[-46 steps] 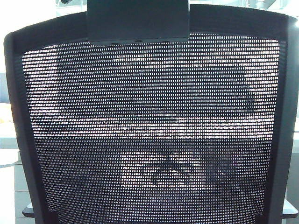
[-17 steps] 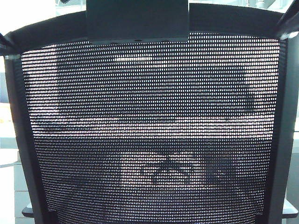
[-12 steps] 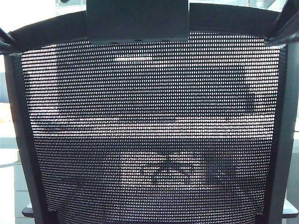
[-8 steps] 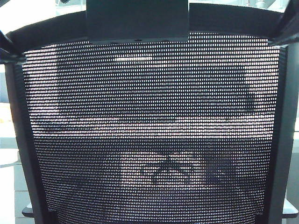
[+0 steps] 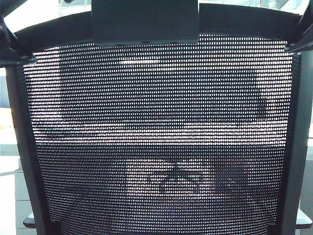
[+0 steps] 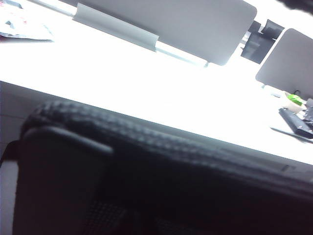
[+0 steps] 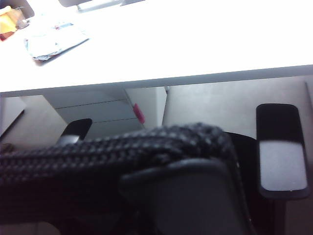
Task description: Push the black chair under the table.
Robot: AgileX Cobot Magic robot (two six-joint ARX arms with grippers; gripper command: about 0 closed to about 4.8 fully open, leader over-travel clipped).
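The black chair [image 5: 156, 147] fills the exterior view from behind, with its mesh back and the solid headrest mount [image 5: 144, 22]. My left gripper [image 5: 12, 46] shows as a dark shape at the back's upper left corner. My right gripper [image 5: 299, 36] is at the upper right corner. Both lie against the frame's top edge, and their jaws merge with the dark frame. The left wrist view looks over the chair's top rim [image 6: 146, 156] to the white table [image 6: 146, 93]. In the right wrist view, the rim [image 7: 122, 152] sits before the table's edge [image 7: 195, 44].
An armrest [image 7: 282, 147] reaches toward the table's edge. A pale grey drawer cabinet [image 7: 98, 110] stands beneath the top. Grey screens [image 6: 171, 19], a bowl [image 6: 293, 100] and papers [image 7: 54, 39] lie on the table. A smaller chair's star base [image 5: 186, 178] shows through the mesh.
Both grippers have come into the exterior view at the chair back's upper corners and have moved lower onto them. The chair back has hardly shifted.
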